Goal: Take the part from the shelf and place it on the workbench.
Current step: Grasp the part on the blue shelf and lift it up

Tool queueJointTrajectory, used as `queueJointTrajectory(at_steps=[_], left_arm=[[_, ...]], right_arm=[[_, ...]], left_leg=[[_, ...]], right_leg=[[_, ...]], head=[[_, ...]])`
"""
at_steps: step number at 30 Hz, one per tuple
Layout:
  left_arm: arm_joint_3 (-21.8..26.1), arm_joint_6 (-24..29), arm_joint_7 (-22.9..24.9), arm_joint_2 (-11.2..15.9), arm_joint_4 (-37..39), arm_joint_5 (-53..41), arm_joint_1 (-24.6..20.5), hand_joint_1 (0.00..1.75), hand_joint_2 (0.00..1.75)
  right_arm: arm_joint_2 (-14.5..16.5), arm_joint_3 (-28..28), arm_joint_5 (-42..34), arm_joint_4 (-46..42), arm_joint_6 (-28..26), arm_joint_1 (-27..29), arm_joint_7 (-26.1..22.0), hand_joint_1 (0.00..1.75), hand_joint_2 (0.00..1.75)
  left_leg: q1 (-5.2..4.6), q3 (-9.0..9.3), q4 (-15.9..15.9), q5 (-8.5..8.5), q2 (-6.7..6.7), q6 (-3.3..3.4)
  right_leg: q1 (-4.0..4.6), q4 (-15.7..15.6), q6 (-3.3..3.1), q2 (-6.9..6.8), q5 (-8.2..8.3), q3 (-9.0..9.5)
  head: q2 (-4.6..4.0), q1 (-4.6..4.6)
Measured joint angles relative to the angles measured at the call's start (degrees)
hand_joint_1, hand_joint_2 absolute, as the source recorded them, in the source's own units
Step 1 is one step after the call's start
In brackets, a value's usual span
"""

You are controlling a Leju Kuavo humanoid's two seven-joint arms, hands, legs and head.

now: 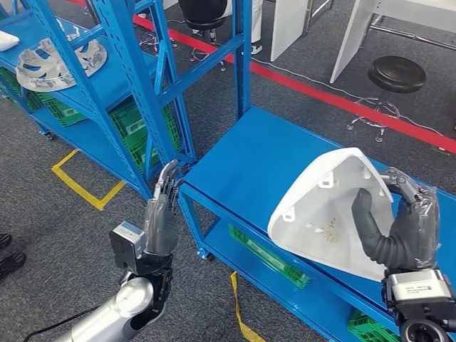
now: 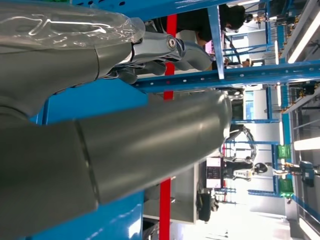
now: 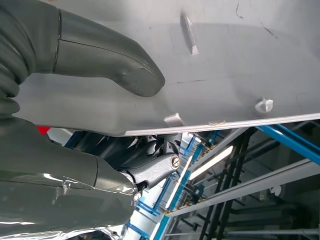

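My right hand [image 1: 404,226] grips a white triangular plastic part [image 1: 328,211], thumb pressed on its inner face and fingers wrapped behind its far edge. It holds the part tilted above the blue workbench top [image 1: 253,160]. In the right wrist view the thumb [image 3: 113,62] lies on the part's grey-white inner face [image 3: 226,60], with the fingers [image 3: 151,170] under its edge. My left hand [image 1: 160,214] is raised beside the bench's left corner, fingers straight and together, holding nothing; its thumb [image 2: 151,145] and fingers [image 2: 158,50] show apart in the left wrist view.
A blue shelf rack [image 1: 123,78] stands at the left with another white part [image 1: 53,63] on its upper level and green crates [image 1: 135,132] below. Green crates [image 1: 268,256] sit under the bench. Yellow floor tape [image 1: 80,187], a red line [image 1: 333,96] and black stools [image 1: 397,75] lie around.
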Motion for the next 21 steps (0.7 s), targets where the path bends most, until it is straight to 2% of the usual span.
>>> queueJointTrajectory(at_steps=[1, 9, 21], left_arm=[[0.00, -0.02, -0.01, -0.02, 0.00, 0.01, 0.00, 0.00, 1.75], [-0.01, -1.42, -1.09, -0.30, 0.00, 1.31, -0.15, 0.00, 1.75], [-0.15, -0.78, -1.32, -0.36, 0.00, 2.15, -1.51, 0.00, 1.75]], right_arm=[[0.00, 0.02, 0.18, -0.06, -0.14, 0.00, 0.03, 1.75, 1.75], [-0.14, 0.61, 3.82, -0.08, -5.59, 0.34, 1.32, 1.75, 1.75], [-0.98, 2.03, -0.16, -0.03, -7.31, 1.04, 1.86, 1.75, 1.75]], left_leg=[[0.00, 0.00, 0.00, 0.00, 0.00, 0.00], [0.00, 0.00, 0.00, 0.00, 0.01, 0.00], [-0.08, -0.04, 0.08, -0.06, 0.00, 0.08]], right_leg=[[0.00, 0.00, 0.00, 0.00, 0.00, 0.00], [0.00, 0.00, 0.00, 0.00, 0.00, 0.00], [-0.04, -0.03, 0.03, 0.00, 0.01, 0.00]], head=[[0.00, 0.00], [0.00, 0.00], [0.00, -0.01]])
